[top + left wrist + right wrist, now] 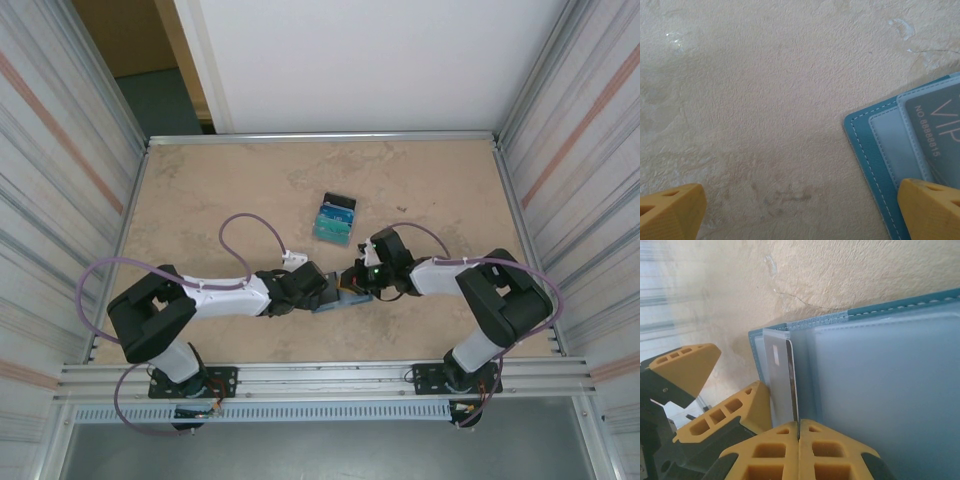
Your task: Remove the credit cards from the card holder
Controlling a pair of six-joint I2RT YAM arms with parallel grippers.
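Two arms meet low in the centre of the overhead view, above a beige table (200, 190). The wallet (345, 298) lies between them, just below the middle of that frame.

Left gripper (320, 292): I record it as spread wide. In its own wrist view one yellow fingertip (672, 212) sits at the lower left corner and the other at the lower right, with bare table between them. The lower-right fingertip overlaps the near edge of the wallet; I cannot tell whether it presses on it. The wallet fills the right edge of that frame, lining side up, with a teal stitched border and a pale blue pocket. A grey card (940, 130) printed "VIP" and a number is tucked into that pocket.

Right gripper (799, 452): I record its fingers as pressed together at the bottom centre of its wrist view, with the lower edge of a pale card (780, 380) running down into the seam between them. That pale card stands at the left end of the wallet's lining, just right of the left gripper's yellow fingers. I cannot tell whether it is the same one as the grey card.

Several overlapping cards, teal, blue and black, lie above the wallet in the overhead view, apart from both arms.
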